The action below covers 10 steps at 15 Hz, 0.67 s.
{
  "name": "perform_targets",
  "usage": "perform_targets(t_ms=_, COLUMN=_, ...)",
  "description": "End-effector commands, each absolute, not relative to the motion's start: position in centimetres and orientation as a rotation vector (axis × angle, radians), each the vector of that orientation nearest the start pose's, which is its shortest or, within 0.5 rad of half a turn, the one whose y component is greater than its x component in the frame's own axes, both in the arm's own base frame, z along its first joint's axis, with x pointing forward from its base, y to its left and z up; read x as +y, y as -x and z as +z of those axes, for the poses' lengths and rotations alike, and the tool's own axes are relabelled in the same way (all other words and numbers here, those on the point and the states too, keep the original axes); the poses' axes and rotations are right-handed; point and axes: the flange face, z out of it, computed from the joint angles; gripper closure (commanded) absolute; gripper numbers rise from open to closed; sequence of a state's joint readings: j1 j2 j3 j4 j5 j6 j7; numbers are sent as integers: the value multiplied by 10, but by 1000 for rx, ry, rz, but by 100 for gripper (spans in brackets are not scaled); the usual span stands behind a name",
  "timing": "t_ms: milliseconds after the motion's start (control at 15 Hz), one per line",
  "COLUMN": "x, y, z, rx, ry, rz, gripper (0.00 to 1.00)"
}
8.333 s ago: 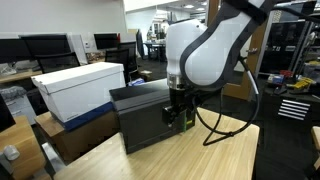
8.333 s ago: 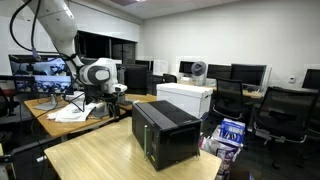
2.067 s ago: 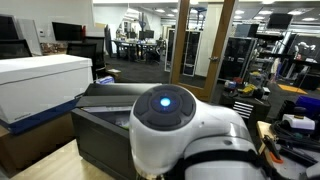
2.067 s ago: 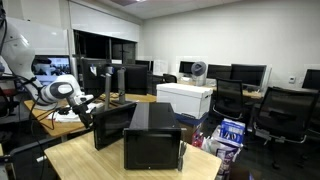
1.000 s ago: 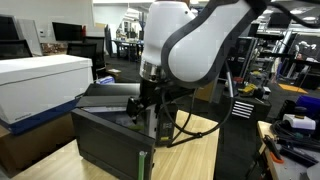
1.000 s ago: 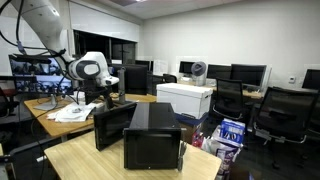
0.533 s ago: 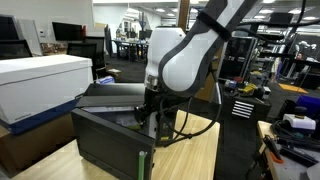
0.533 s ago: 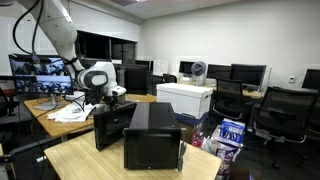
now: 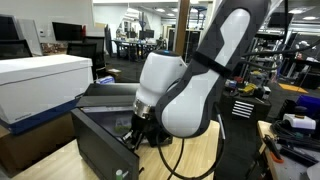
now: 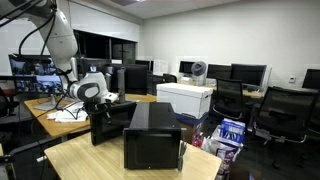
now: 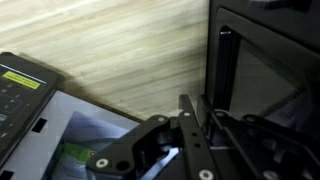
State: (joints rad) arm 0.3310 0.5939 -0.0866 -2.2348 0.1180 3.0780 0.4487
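Observation:
A black microwave-like box stands on the wooden table with its door swung open to the side. In both exterior views my gripper is low at the door's free edge. In the wrist view the gripper has its fingers drawn close together at the door's dark upright edge. That edge appears beside them, not between them. The box's dark inside shows beyond the door.
A white box on a blue one stands beside the black box. Papers lie on the desk behind the arm. The black box's control panel with a yellow sticker sits under the gripper's side. Monitors and office chairs ring the table.
The arm has dropped lower to the open door's edge and the fingers have drawn together there. The door was shut before and now stands wide open.

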Motion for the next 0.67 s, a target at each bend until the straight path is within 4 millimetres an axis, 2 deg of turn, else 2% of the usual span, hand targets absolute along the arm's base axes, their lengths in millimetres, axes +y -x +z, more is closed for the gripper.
perform_targets(t_ms=0, x=148, y=-526, z=116, rx=265, ry=3020, rz=-495, gripper=100)
perform_targets(t_ms=267, x=180, y=-519, z=110, rx=114, ry=2983, rz=-647, gripper=97)
perform_targets(t_ms=600, x=209, y=-519, z=115, rx=114, ry=2933, rz=-741, gripper=96)
